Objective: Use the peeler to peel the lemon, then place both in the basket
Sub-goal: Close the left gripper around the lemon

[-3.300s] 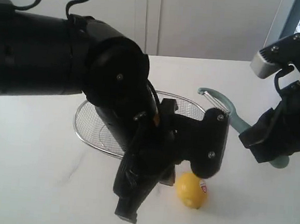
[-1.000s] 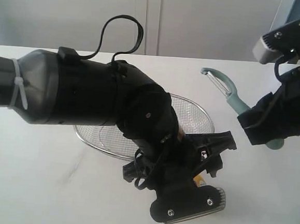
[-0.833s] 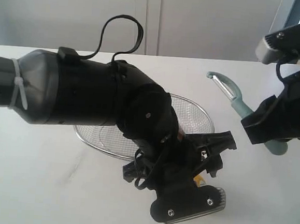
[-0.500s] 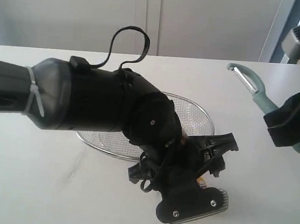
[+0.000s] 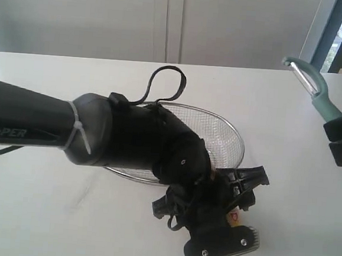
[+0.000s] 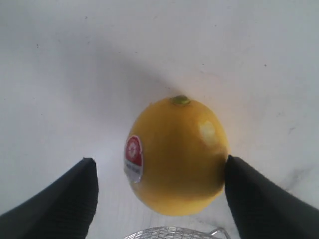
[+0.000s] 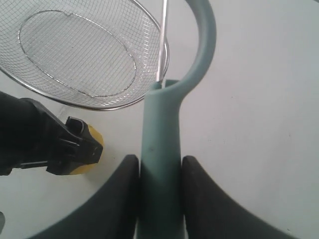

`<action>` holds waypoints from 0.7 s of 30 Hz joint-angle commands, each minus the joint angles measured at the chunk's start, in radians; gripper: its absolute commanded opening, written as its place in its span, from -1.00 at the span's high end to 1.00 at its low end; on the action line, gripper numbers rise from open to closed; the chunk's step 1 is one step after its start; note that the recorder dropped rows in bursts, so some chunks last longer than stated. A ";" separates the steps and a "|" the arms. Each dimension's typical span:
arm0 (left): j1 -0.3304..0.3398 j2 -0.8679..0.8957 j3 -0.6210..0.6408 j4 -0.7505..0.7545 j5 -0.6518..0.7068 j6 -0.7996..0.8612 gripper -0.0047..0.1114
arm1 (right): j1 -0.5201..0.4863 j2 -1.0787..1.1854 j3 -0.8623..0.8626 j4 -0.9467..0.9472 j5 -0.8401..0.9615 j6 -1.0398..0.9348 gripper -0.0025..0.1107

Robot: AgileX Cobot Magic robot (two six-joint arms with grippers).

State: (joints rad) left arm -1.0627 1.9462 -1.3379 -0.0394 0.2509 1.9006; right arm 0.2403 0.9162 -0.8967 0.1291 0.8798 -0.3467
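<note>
The left arm [image 5: 134, 143] hides part of the basket [image 5: 222, 119] and nearly all of the lemon [image 6: 174, 154] in the exterior view. The lemon sits on the table [image 5: 46, 213] between the spread fingers [image 6: 259, 199] of the left gripper [image 6: 159, 162], one touching its skin, the other just clear. Well apart, the right gripper [image 7: 159, 172] is clenched on the peeler [image 7: 159, 129] by its handle, head upward.

peeler [image 5: 322, 104] lifted rightward, left end effector [image 6: 159, 196] lowered around lemon [image 6: 174, 154]
</note>
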 commanded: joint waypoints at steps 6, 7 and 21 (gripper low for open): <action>-0.004 0.037 -0.002 -0.013 -0.020 0.006 -0.36 | -0.004 -0.007 -0.008 -0.010 -0.007 0.006 0.96; -0.004 0.037 -0.002 -0.013 -0.020 0.006 -0.36 | -0.004 -0.007 -0.008 -0.010 -0.007 0.006 0.96; -0.004 0.069 -0.002 -0.013 -0.079 0.009 -0.36 | -0.004 -0.007 -0.008 -0.007 -0.007 0.008 0.96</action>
State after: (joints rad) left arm -1.0627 2.0059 -1.3379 -0.0413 0.1704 1.9006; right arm 0.2403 0.9162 -0.8967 0.1266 0.8815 -0.3407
